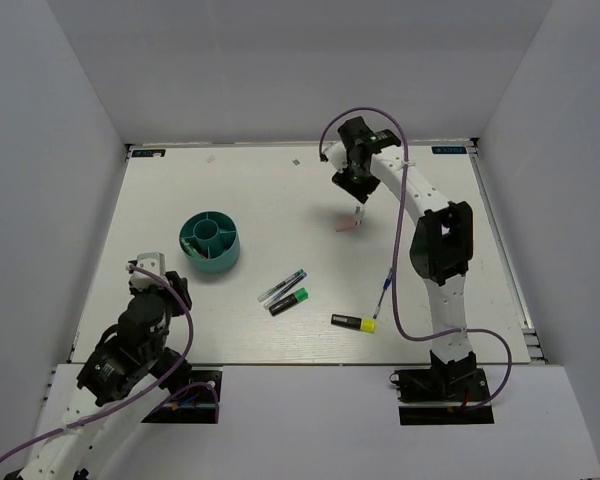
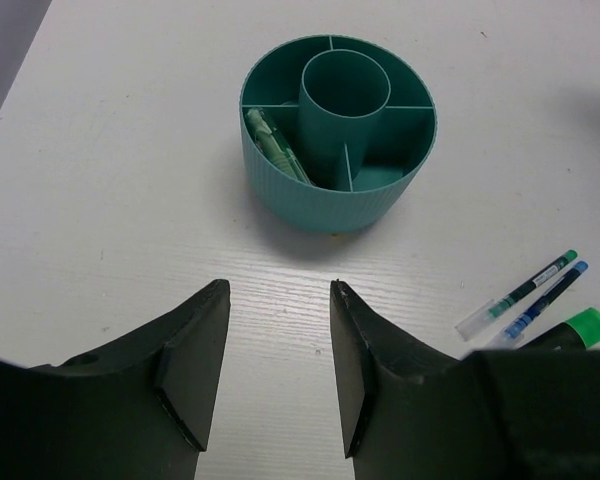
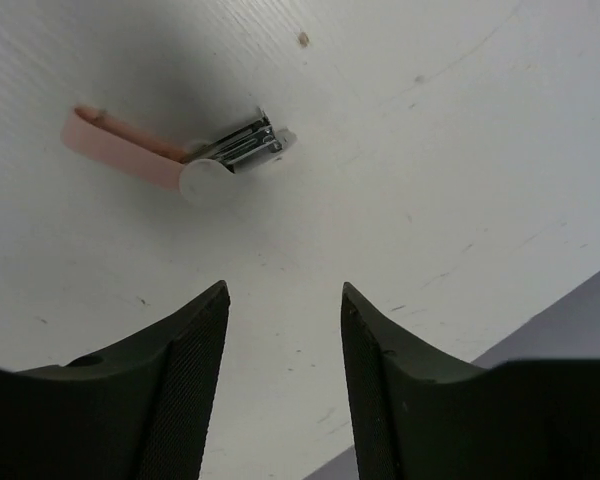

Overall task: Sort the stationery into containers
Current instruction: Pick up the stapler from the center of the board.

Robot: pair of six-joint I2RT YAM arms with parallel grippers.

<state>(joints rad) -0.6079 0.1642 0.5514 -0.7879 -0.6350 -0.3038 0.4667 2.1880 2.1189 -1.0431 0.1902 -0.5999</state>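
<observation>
— Top external view, far side of the table [image 1: 230, 190]: pictured with fingers spread and empty, the right hand [image 1: 358, 213], poised just over the pink-white piece [image 1: 347, 224] lying flat, well apart from the teal organiser [image 1: 216, 264].

— And the left hand [image 2: 278, 290]?

— Likewise spread, gripping nothing, aimed at the organiser. One mint-green piece [image 2: 275, 148] already inside an outer compartment.

— Risks from here?

— Most likely a poor pinch on that thin, flat piece: skidding it across the smooth board, or grinding fingertips into the surface from coming down too low. Then a long carry, with a drop short of the organiser possible. Green-black highlighter [image 1: 289, 301], yellow-black highlighter [image 1: 353, 322], teal-black pen [image 2: 525, 288] and blue pen [image 2: 545, 300] loose mid-table, easy to knock.

— Setting?

— Pale, faintly grained tabletop with a few dark specks, boxed in by plain white walls [image 1: 280, 60].
</observation>
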